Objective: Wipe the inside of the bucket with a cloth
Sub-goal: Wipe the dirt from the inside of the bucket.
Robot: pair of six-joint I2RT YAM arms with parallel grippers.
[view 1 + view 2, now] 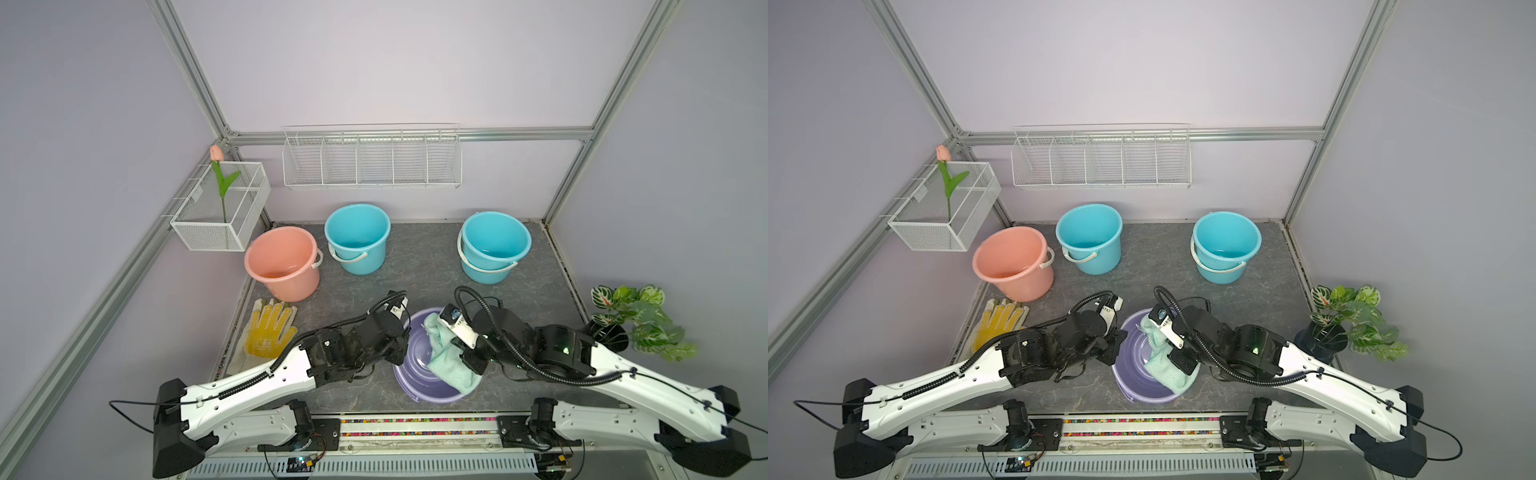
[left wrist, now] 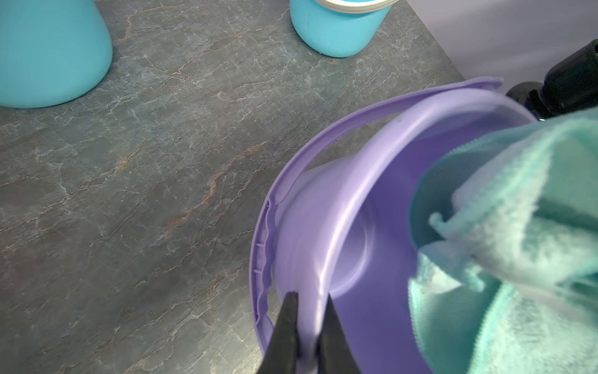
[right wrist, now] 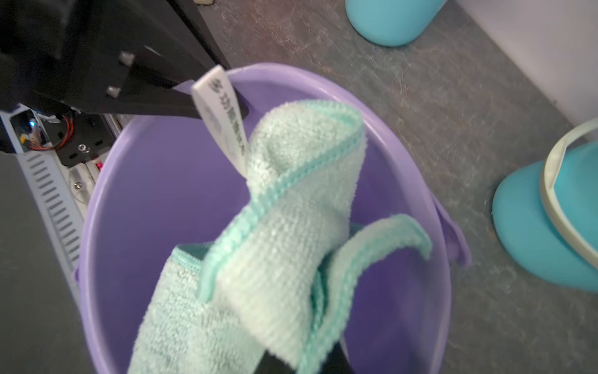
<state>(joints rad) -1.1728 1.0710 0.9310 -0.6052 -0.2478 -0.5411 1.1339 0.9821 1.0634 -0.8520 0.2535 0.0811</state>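
A purple bucket [image 1: 415, 363] [image 1: 1133, 359] stands tilted at the front middle of the table. My left gripper [image 1: 401, 345] [image 2: 310, 296] is shut on its rim [image 2: 339, 207], one finger outside and one inside the wall. The mint-green cloth [image 1: 446, 361] [image 1: 1165, 365] [image 3: 291, 226] hangs bunched inside the bucket [image 3: 155, 207] and drapes over its near-right rim. My right gripper [image 1: 461, 353] [image 3: 301, 359] is shut on the cloth, its fingertips mostly covered by the folds. The cloth's white label [image 3: 220, 119] sticks up beside my left fingers.
A pink bucket [image 1: 282, 262] and two blue buckets [image 1: 494, 245] stand at the back. A yellow-dotted glove [image 1: 268, 328] lies left. A potted plant [image 1: 636, 320] stands right. Wire baskets [image 1: 220, 208] [image 1: 372, 158] hang on the walls.
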